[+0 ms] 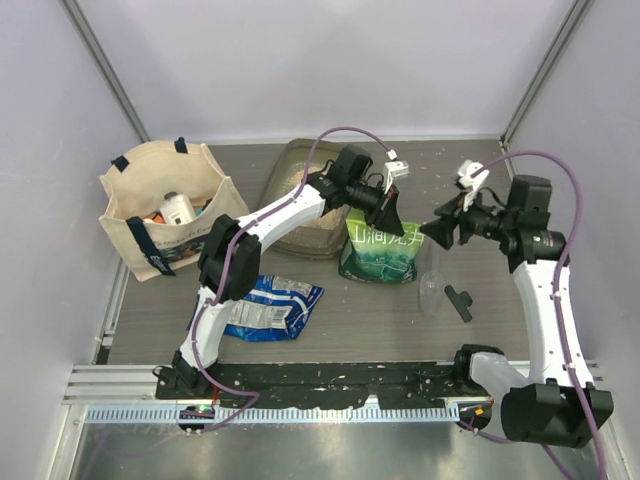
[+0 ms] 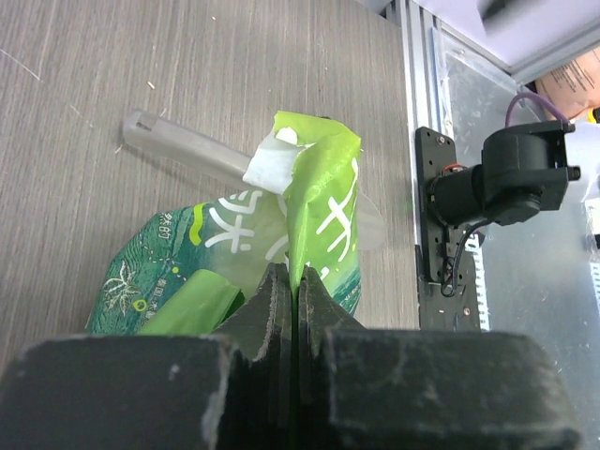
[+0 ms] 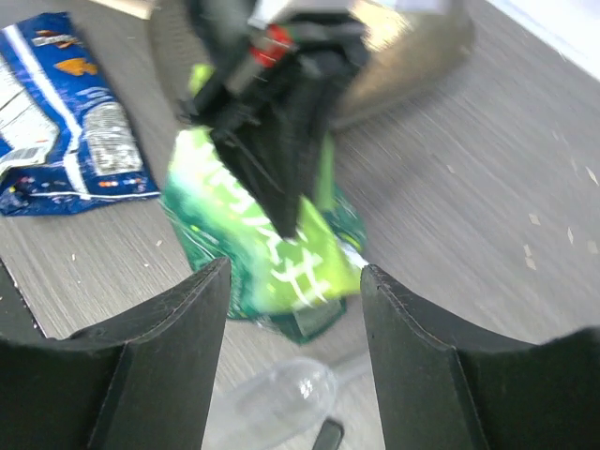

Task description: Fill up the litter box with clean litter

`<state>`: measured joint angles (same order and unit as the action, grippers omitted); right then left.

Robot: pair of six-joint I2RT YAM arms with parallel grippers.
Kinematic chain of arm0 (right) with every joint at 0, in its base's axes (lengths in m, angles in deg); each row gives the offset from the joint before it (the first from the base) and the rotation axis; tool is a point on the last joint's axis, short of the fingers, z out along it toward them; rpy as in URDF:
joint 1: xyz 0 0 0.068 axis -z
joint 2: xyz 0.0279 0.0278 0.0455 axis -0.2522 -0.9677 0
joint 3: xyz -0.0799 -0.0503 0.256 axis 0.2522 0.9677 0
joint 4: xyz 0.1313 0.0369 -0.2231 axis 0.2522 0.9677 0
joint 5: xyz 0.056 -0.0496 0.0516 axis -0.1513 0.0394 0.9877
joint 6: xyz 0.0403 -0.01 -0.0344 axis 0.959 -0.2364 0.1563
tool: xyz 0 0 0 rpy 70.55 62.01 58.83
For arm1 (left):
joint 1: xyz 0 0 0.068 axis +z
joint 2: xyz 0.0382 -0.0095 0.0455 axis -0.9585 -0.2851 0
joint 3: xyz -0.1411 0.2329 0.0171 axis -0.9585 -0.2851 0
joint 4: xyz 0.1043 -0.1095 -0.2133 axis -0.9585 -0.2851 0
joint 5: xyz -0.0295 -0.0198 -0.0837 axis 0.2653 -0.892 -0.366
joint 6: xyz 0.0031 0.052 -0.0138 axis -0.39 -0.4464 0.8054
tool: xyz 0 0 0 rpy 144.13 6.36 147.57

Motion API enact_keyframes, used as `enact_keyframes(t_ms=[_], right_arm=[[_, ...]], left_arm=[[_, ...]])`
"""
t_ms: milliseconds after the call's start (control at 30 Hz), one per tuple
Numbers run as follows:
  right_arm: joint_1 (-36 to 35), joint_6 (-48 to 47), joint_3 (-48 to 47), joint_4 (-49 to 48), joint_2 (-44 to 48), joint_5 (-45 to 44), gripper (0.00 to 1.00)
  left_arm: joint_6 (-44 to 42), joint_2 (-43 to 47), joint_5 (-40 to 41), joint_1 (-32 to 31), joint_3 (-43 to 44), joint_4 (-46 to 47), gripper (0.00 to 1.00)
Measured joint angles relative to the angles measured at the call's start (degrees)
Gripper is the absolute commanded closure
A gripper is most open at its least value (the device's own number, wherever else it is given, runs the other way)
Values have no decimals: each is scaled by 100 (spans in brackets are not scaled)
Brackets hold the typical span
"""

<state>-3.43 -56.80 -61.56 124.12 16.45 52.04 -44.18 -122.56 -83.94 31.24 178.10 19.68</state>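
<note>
Beige tote bag [image 1: 165,215] sits way out left of my left gripper [image 1: 390,212], with a blue packet [image 1: 270,305] lying flat closer to my bases. The litter box [image 1: 290,160] is just behind-left of that gripper, some tan litter [image 1: 312,235] in it. My left jaws are pinched tight on the top fold of the green bag [image 1: 380,255]. My right gripper [image 1: 440,232] hangs spread wide just right of the bag, holding nothing. A clear scoop [image 1: 432,285] lies on the table beside it.
</note>
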Motion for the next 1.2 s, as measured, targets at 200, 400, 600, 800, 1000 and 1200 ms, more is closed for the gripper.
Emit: enact_keyframes(t_ms=[200, 400, 600, 800, 1000, 1200], right_arm=[[-809, -116, 660, -953, -103, -254, 38], [-807, -358, 1134, -1547, -535, -426, 40], [-809, -654, 1137, -1871, -772, -369, 56], [-804, -1147, 920, -1456, -1110, -15, 83], [-634, -1685, 717, -761, -1252, 402, 96], [-533, -2249, 282, 173, -1641, 732, 98]], left_arm=[[107, -2, 26, 17, 13, 66, 100], [70, -46, -50, 20, 111, -63, 100], [44, -96, -133, 24, 199, -146, 100], [44, -164, -173, 52, 280, -173, 100], [22, -175, -254, 50, 282, -199, 100], [-120, -232, -415, 44, 352, -229, 58]])
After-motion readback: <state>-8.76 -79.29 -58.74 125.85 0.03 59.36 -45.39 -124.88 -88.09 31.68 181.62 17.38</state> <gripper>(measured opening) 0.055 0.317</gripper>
